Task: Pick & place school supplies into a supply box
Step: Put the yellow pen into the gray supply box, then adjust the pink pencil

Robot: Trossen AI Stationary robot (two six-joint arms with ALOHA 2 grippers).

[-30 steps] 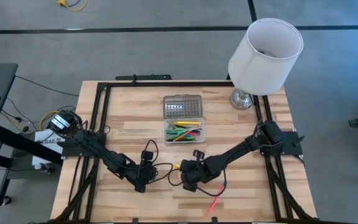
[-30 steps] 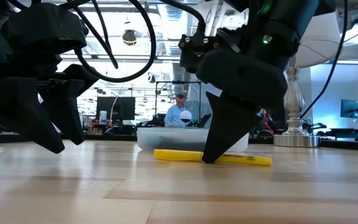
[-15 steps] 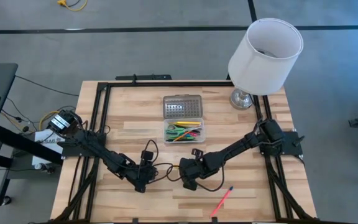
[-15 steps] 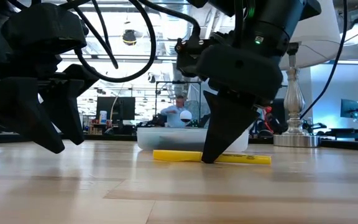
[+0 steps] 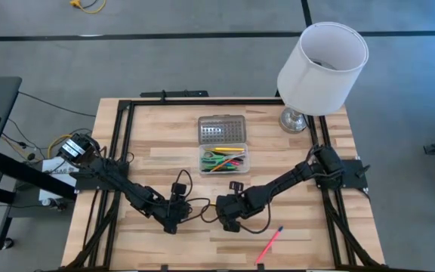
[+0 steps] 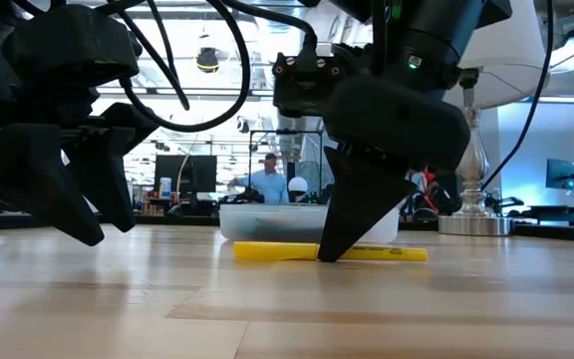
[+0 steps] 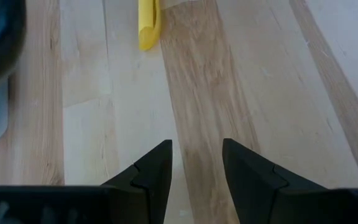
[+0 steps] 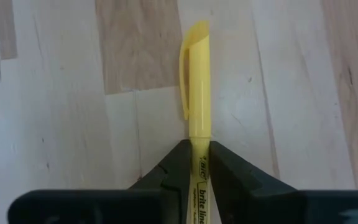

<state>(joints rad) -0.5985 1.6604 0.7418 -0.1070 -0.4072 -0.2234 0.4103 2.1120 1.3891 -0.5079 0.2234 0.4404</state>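
A yellow highlighter (image 6: pixel 387 254) lies flat on the wooden table, in front of the clear supply box (image 5: pixel 223 160). The box holds several coloured pens, and its dotted lid (image 5: pixel 222 130) lies open on the far side. My right gripper (image 5: pixel 229 219) is shut on the highlighter, which the gripper hides in the high view. My left gripper (image 5: pixel 174 221) stands open just above the bare table, to the left of the highlighter, whose end (image 7: pixel 146 28) shows ahead of it. A pink pen (image 5: pixel 270 243) lies near the table's near edge. My right gripper pinches the highlighter's barrel (image 8: pixel 199 152) between its two fingers, just behind the cap (image 8: pixel 197 81). The fingers (image 6: pixel 352 214) come steeply from above and stand on the barrel's two long sides. The highlighter lies about level on the table.
A white-shaded lamp (image 5: pixel 322 64) stands at the far right corner, its base (image 6: pixel 471 224) to the right of the box. A black frame (image 5: pixel 202 100) runs around the tabletop. Bare wood lies between the grippers and the near edge.
My right gripper has shifted a little toward the table's left edge and rolled about its own axis, keeping its hold. The highlighter has slid slightly left along the table with it. The pink pen, partly covered before, now shows whole.
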